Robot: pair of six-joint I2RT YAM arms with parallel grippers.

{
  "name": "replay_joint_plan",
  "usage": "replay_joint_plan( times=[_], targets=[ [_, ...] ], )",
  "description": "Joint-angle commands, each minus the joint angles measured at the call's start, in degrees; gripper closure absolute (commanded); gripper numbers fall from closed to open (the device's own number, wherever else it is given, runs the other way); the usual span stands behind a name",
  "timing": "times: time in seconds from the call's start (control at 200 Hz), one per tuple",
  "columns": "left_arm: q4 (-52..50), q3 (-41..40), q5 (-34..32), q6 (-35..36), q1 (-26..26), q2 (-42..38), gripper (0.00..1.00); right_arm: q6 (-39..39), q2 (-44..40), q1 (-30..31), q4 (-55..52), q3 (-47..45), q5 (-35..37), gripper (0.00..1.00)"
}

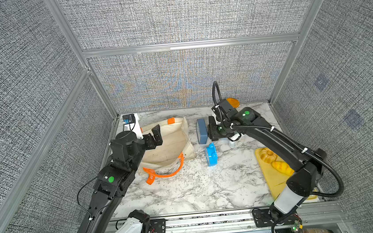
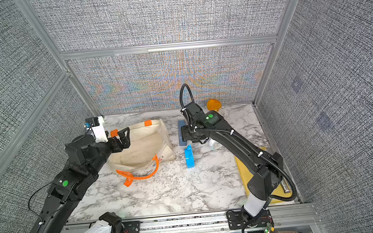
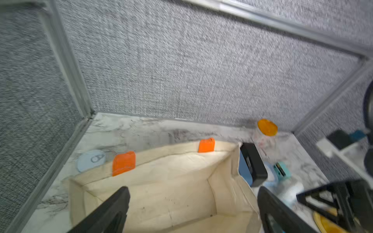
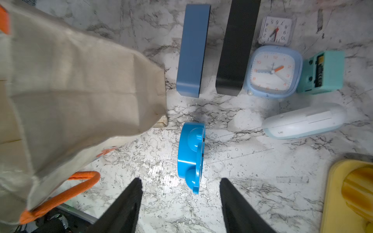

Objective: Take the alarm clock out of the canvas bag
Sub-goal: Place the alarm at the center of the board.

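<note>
Just above the blue alarm clock [image 4: 190,157], right fingers [image 4: 125,205] point down, spread.

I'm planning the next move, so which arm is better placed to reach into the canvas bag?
Left. The left gripper, open, hangs over the bag's open mouth; the right gripper is outside the bag, open above the blue clock on the table.

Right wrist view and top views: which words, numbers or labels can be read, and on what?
"11", "12", "10", "2", "3", "4": orange numerals on the pale blue rounded-square clock; others faint.
"10", "11": black numerals on the small white clear-cased clock; rest too small.
"nt": white letters on the orange strap handle.
Orange print on the cream canvas bag: too blurred.
</note>
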Motion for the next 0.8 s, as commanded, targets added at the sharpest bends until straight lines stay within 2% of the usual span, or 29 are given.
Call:
replay_joint_plan(
  times=[0.0, 0.105, 0.22, 0.35, 0.59, 0.795],
  targets=[
    [-12.17, 1.41, 16.64, 6.02, -0.09, 2.51, 0.01, -1.23, -2.49, -0.09, -3.24, 0.96, 2.08, 0.35],
    [-19.17, 2.89, 22.96, 10.19, -0.58, 4.55, 0.01, -2.05, -5.85, -0.55, -2.71, 0.39, 2.68, 0.34],
    [-24.85, 4.8, 24.59, 16.55, -1.01, 6.72, 0.01, -2.44, -8.37, -2.17, -3.0, 0.56, 2.43, 0.33],
    [-30.41, 5.81, 23.78, 21.99, -1.93, 9.4, 0.01, -3.01, -9.89, -3.59, -2.87, 0.51, 1.72, 0.33],
    [-30.73, 4.93, 24.21, 28.25, -3.74, 11.2, 0.01, -3.67, -12.06, -5.54, -1.35, -1.0, 0.63, 0.33],
    [-31.83, 1.57, 19.05, 36.79, -5.15, 16.17, 0.01, -4.31, -13.73, -7.71, -0.61, -1.83, -0.17, 0.33]
  ],
)
